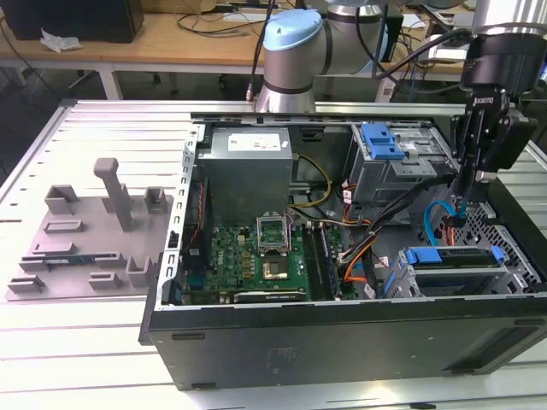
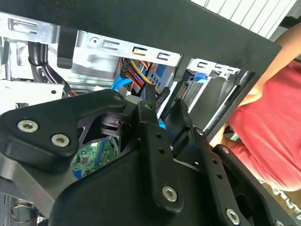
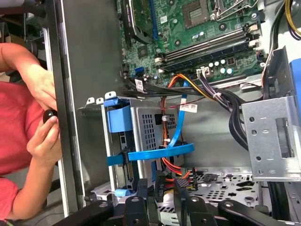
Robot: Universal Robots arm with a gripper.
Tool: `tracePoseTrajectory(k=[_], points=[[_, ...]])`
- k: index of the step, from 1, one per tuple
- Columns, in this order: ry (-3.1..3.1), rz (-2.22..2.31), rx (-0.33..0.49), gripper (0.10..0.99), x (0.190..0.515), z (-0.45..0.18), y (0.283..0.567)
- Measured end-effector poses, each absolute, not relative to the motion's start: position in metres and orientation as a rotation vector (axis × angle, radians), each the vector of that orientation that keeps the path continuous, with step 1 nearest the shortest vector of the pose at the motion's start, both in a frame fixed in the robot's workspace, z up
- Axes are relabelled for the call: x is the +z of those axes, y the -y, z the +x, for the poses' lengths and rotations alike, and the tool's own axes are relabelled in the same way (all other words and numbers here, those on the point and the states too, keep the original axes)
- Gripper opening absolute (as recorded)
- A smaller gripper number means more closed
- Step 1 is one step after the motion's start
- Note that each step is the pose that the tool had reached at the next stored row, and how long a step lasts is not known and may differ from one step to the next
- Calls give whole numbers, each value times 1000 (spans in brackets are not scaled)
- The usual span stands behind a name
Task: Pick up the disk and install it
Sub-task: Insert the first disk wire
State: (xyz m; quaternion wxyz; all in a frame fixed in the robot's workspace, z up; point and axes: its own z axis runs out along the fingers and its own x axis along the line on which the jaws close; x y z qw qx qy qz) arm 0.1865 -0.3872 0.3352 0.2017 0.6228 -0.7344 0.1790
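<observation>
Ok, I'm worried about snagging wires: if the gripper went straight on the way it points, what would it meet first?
Probably the black connector and its orange cables just ahead of the gripper, before the perforated case floor. Depth is hard to judge, so that is a guess.

The robot arm (image 1: 295, 43) is cut off by the exterior view's upper edge, and the computer case (image 1: 342, 342) runs past that view's right edge. The disk (image 1: 453, 272) sits low in its drive cage (image 1: 432, 286), so its label is hidden. In the second wrist view the tool (image 2: 162, 110) covers most of the motherboard (image 2: 89, 157); whether it grips anything cannot be told. A person's hand (image 3: 44, 136) holds 1 small dark object (image 3: 49, 116), too small to identify, and the person's body is cut off at the picture's edge.
</observation>
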Motion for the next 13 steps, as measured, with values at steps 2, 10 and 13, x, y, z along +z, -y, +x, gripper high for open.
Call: tracePoseTrajectory(k=[2,10,13], points=[[2060,1730,501,353,333,186,388],[2089,1672,503,353,331,188,388],[2091,1662,516,353,329,189,388]])
